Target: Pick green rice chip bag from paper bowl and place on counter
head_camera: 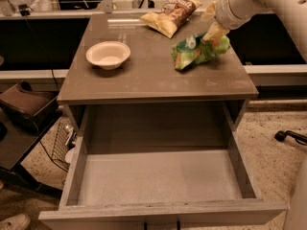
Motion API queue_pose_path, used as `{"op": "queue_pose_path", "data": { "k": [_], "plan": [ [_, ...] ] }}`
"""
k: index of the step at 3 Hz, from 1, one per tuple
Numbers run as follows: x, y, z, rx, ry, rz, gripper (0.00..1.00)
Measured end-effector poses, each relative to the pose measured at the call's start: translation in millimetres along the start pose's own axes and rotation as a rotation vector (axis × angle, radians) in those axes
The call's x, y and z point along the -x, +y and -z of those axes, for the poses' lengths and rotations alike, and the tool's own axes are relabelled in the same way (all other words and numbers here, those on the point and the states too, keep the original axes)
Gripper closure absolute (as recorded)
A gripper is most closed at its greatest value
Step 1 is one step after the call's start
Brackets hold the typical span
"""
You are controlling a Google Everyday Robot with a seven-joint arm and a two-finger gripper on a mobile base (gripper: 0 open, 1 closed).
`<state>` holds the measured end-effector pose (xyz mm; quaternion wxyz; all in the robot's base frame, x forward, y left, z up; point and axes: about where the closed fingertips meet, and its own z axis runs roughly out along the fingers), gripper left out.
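The open drawer [158, 176] fills the lower half of the frame; it is pulled far out of the cabinet and its inside is grey. Above it, the grey-brown tabletop [144, 78] takes the middle of the frame. The white robot arm [261, 1] comes in from the upper right corner and reaches down to the right side of the tabletop. A yellow-and-brown chip bag [170, 16] lies at the far edge of the tabletop, in the upper middle of the frame. The green rice chip bag [194, 52] is in the right part of the tabletop, below and to the right of that bag and well apart from the bowl. It is tilted, with its upper right end raised, and its lower left end is down at the surface. The paper bowl [108, 55] stands upright in the left part of the tabletop. The gripper [214, 34] is just above the green bag, and its yellowish fingers [217, 28] are opening wide at the raised end of the bag.
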<state>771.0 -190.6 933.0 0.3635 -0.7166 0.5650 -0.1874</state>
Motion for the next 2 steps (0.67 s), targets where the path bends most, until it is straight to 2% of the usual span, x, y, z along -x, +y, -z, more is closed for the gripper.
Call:
{"op": "queue_pose_path", "data": {
  "k": [1, 2],
  "plan": [
    [1.4, 1.1, -3.0, 0.004, -0.003, 0.001, 0.0],
    [1.6, 1.5, -3.7, 0.005, -0.003, 0.001, 0.0]
  ]
}}
